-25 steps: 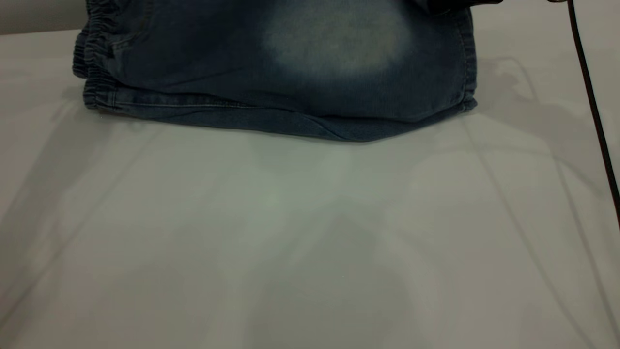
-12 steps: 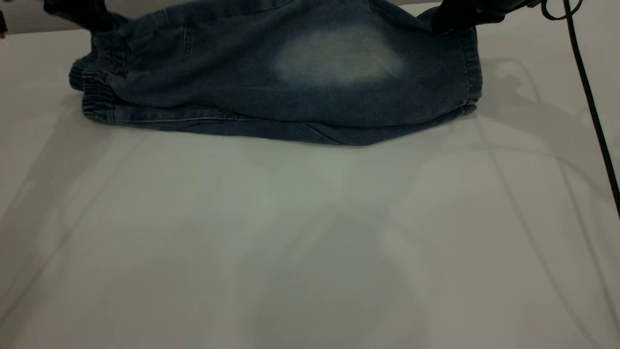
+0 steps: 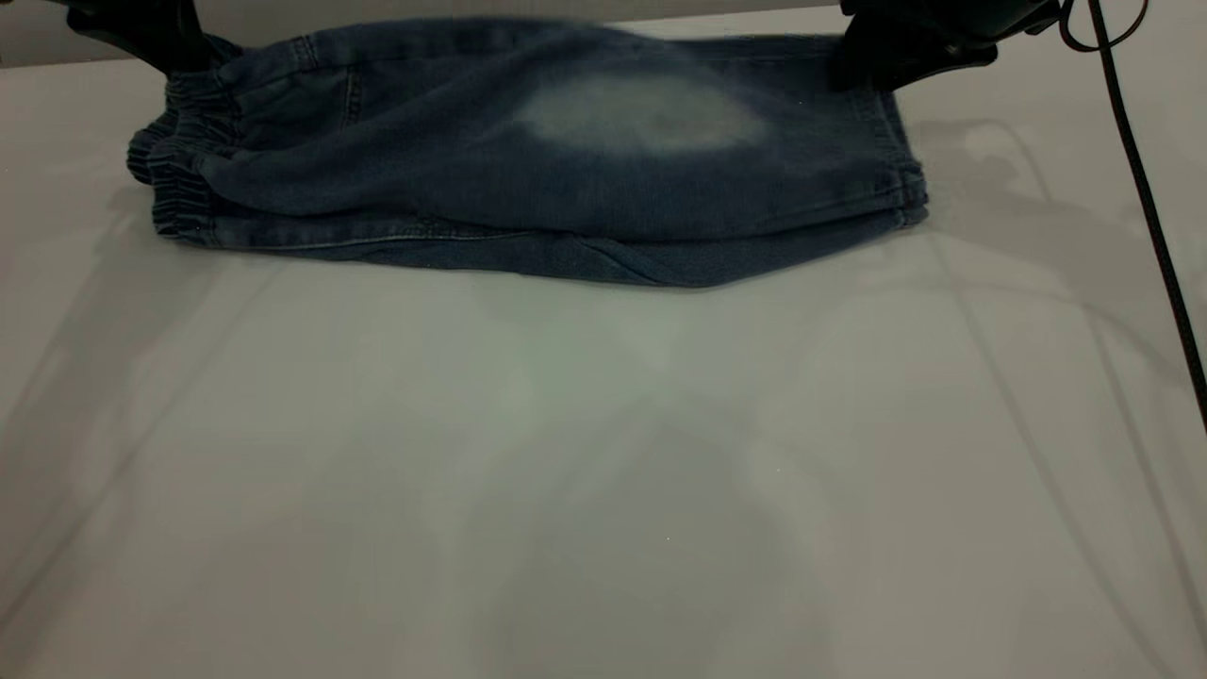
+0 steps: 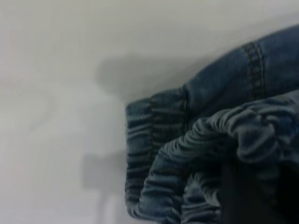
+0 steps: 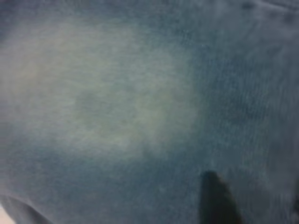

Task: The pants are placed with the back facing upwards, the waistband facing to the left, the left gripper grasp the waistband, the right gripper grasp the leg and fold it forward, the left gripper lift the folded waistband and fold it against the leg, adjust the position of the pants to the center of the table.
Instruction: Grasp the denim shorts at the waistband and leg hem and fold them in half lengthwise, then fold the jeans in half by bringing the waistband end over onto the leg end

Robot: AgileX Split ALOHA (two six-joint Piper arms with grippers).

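Note:
The blue denim pants (image 3: pixel 528 189) lie folded in half lengthwise at the far side of the white table (image 3: pixel 603 471), with the elastic waistband (image 3: pixel 174 179) to the left. The leg with the pale faded oval (image 3: pixel 641 118) is the top layer. My left gripper (image 3: pixel 165 52) sits at the far left corner, opening at the waistband (image 4: pixel 205 140), whose gathers bunch over one dark finger (image 4: pixel 243 196). My right gripper (image 3: pixel 872 61) is at the far right corner, opening at the leg's hem. Its dark fingertip (image 5: pixel 215 200) rests on the leg (image 5: pixel 103 102).
A black cable (image 3: pixel 1150 207) hangs down along the right side of the table. Only the bare table surface lies in front of the pants, crossed by the arms' shadows.
Both grippers have come down and forward. The top denim layer, held high a second ago, now lies flat on the lower layer, and the waistband end has shifted slightly left.

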